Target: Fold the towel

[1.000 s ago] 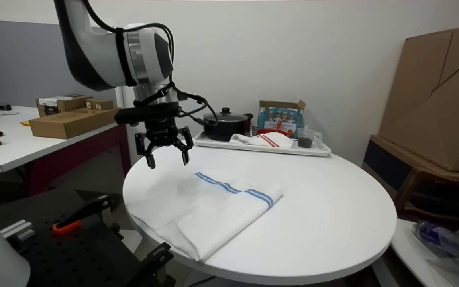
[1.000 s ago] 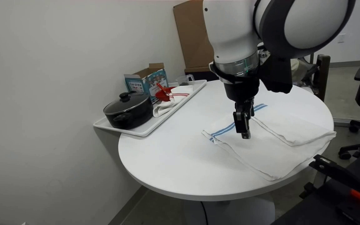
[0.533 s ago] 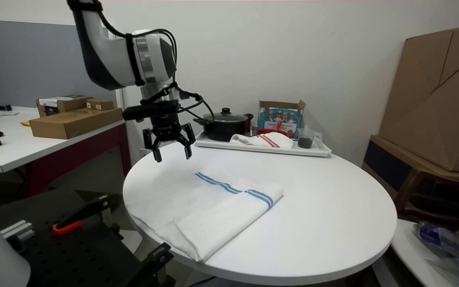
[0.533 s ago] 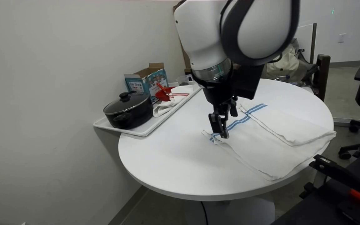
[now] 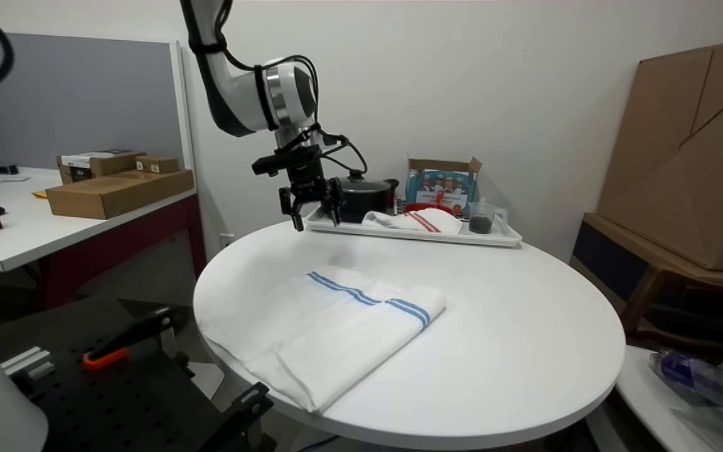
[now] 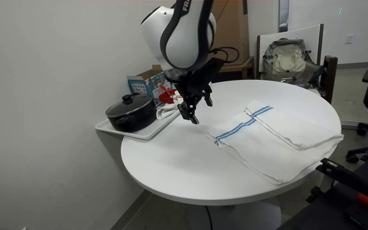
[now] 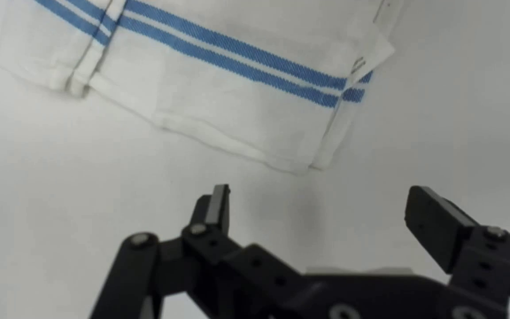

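Hovering with my claw (image 7: pixel 319 190) spread wide and empty, I judge the towel (image 7: pixel 210 84), across the wrist view's upper half, soft, light and easily rumpled, best pinched at its corner (image 7: pixel 324 156) just right of centre.

Soft, even indoor light fills both exterior views. In an exterior view, the pale towel (image 5: pixel 336 342) nearly blends into the white table (image 5: pixel 512 326) at center left; in an exterior view, a shadow darkens the wall (image 6: pixel 53 83) beneath the tray (image 6: pixel 147 132) at left. The wrist view is grayer, with a faint shadow near center and the gripper (image 7: pixel 319 197) softly blurred along the bottom edge.
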